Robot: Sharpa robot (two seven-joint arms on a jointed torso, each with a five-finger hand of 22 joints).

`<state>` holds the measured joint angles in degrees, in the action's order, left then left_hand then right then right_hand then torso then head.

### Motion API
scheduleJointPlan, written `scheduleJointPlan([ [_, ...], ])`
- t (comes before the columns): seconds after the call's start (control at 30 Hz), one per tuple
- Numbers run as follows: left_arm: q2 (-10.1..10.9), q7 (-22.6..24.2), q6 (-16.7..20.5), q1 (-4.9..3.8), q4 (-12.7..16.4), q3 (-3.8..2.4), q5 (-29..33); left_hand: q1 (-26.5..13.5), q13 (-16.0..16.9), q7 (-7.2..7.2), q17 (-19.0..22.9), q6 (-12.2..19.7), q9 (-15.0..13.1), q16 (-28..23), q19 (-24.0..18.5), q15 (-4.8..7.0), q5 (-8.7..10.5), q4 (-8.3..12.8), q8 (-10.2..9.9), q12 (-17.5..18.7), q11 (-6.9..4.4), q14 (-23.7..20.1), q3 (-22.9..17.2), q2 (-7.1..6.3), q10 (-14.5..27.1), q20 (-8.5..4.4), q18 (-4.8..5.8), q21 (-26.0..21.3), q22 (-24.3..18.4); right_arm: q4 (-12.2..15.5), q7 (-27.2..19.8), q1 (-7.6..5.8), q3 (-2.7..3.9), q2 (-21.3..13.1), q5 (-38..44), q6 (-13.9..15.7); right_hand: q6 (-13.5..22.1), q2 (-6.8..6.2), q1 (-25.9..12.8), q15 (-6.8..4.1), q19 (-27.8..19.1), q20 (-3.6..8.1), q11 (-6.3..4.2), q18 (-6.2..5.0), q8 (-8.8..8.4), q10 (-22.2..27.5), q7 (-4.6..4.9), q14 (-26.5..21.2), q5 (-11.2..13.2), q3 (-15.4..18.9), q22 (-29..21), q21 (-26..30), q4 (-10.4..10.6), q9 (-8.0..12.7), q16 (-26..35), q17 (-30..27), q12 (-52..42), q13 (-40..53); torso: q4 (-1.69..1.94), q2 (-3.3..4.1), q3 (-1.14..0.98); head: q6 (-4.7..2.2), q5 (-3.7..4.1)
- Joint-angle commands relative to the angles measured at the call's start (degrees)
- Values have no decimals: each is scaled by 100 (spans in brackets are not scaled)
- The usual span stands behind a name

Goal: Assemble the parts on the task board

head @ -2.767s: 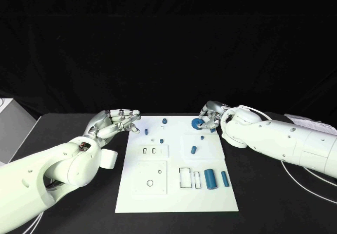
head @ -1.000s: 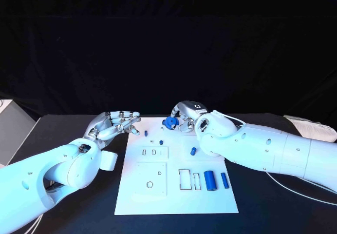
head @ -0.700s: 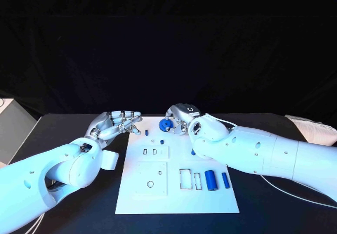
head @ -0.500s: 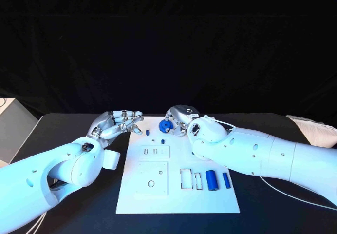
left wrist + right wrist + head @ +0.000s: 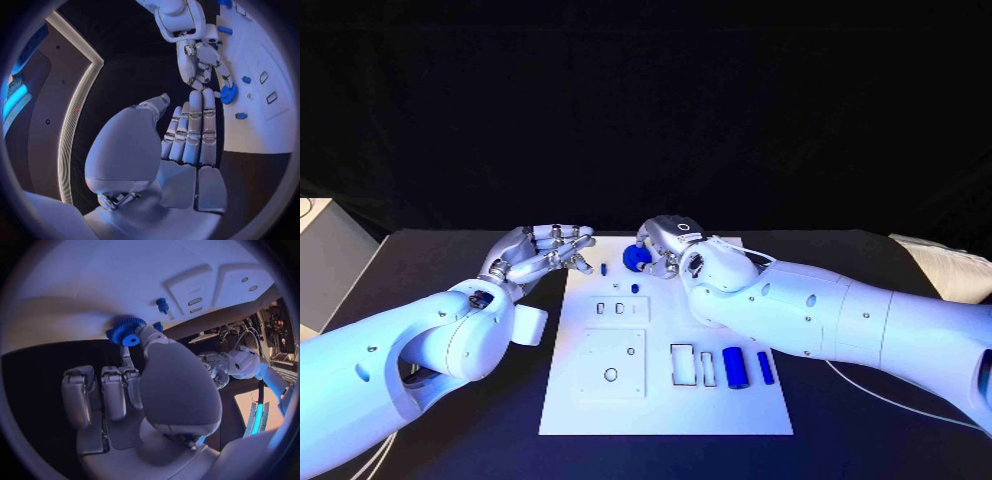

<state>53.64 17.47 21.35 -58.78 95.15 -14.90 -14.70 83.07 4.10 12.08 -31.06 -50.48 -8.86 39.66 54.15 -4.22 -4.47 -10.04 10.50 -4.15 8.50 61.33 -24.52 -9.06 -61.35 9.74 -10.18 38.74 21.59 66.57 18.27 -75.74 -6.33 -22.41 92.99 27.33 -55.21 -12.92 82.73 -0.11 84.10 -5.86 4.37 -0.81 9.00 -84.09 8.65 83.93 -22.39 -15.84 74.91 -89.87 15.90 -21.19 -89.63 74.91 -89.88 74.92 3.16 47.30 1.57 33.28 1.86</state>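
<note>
Placement of the blue gear (image 5: 636, 258) was judged the step in hand; done well, it called for a level gear lowered squarely over whichever post or seat awaited it at the far end of the task board (image 5: 664, 400), with the pinch kept until the part sat flat; which seat was meant could not be told. Right hand (image 5: 669, 246) was found grasping the gear between thumb and a fingertip, the remaining fingers lying together alongside; the right wrist view confirmed the toothed rim (image 5: 125, 331) at the fingertips, just above the white plate and close to a small blue peg (image 5: 162, 305) standing beyond the hand. Left hand (image 5: 538, 253) held nothing, fingers nearly straight and close together, hovering just off the board's far corner; the gear lay beyond its fingertips, near but apart, as seen in the left wrist view (image 5: 229, 93). Blue cylinders (image 5: 734, 368) lay on the board well behind the right hand, towards the robot, partly beside its forearm; risk noted of a tilted gear jamming if let go early.
</note>
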Motion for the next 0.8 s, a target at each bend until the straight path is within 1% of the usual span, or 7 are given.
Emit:
scheduleJointPlan([
  [0.03, -6, 17, -97, -3, 16, -5, -33, -35, -5, -5, -8, -41, -9, 32, -48, -5, -3, -5, 37, 25, -4, -44, -26, 18, -26, -8, -16, 35, 6, -80, 20, 9, -9, 44, 97, -62, -14, -22, 44, -4, 590, 12, -31, 81, 13, -591, 13, 607, 30, -55, 1509, -13, 3, 3, -37, 1509, -12, 1508, -10, -5, -4, 1, -15],
  [0.3, 0, 12, -94, -4, 25, -6, -34, -35, -5, -5, -8, -41, -9, 32, -48, -5, -3, -5, 37, 25, -4, -44, -26, 18, -26, -8, -16, 35, 6, -231, 0, 15, -29, 160, 83, -149, 50, -62, -2, 10, 590, 4, -13, 81, -24, -591, 35, 607, 117, -100, 1509, -13, 9, 22, -37, 1509, -12, 1508, -7, 2, -3, 5, -7],
  [0.5, 3, 6, -96, -4, 29, -6, -36, -35, -5, -5, -8, -41, -9, 32, -48, -5, -3, -5, 37, 25, -4, -44, -26, 18, -26, -8, -16, 35, 6, -281, -24, 19, -39, 199, 35, -205, 178, -95, -185, 54, 590, -37, 34, 81, -108, -581, 81, 607, 472, -59, 1509, -13, 46, 59, -37, 1509, -3, 1499, -6, 1, -6, 18, -17],
  [0.53, 4, 5, -95, -5, 29, -6, -39, -35, -5, -5, -8, -41, -9, 32, -48, -5, -3, -5, 37, 25, -4, -44, -26, 18, -26, -8, -16, 35, 6, -293, -34, 19, -40, 204, 16, -211, 221, -89, -277, 67, 590, -49, 46, 81, -136, -564, 93, 607, 599, 3, 1509, -13, 54, 68, -37, 1509, 13, 1483, -9, 0, -6, 20, -19],
  [0.6, 2, 5, -95, -5, 27, -6, -41, -35, -5, -5, -8, -41, -9, 32, -48, -5, -3, -5, 37, 25, -4, -44, -26, 18, -26, -8, -16, 35, 6, -301, -50, 19, -40, 206, -19, -214, 270, -63, -373, 81, 590, -64, 60, 81, -173, -551, 107, 607, 853, 118, 1509, -13, 57, 79, -37, 1509, 24, 1471, -13, -1, -6, 20, -19],
  [0.63, 1, 4, -94, -5, 26, -6, -42, -35, -5, -5, -8, -41, -9, 32, -48, -5, -3, -5, 37, 25, -4, -44, -26, 18, -26, -8, -16, 35, 6, -303, -62, 20, -41, 206, -45, -221, 282, 5, -580, 90, 590, -74, 69, 81, -190, -545, 113, 607, 920, 254, 1509, -13, 76, 82, -37, 1509, 30, 1466, -16, -3, -7, 20, -19],
  [0.8, -6, 3, -91, -5, 20, -6, -44, -35, -5, -5, -8, -41, -9, 32, -48, -5, -3, -5, 37, 25, -4, -44, -26, 18, -26, -8, -16, 35, 6, -296, -130, 20, -43, 195, -160, -309, 263, 156, -962, 93, 590, -82, 69, 81, -203, -553, 111, 607, 799, 487, 1509, -13, 90, 79, -37, 1509, 22, 1473, -20, -2, -7, 23, -21],
])
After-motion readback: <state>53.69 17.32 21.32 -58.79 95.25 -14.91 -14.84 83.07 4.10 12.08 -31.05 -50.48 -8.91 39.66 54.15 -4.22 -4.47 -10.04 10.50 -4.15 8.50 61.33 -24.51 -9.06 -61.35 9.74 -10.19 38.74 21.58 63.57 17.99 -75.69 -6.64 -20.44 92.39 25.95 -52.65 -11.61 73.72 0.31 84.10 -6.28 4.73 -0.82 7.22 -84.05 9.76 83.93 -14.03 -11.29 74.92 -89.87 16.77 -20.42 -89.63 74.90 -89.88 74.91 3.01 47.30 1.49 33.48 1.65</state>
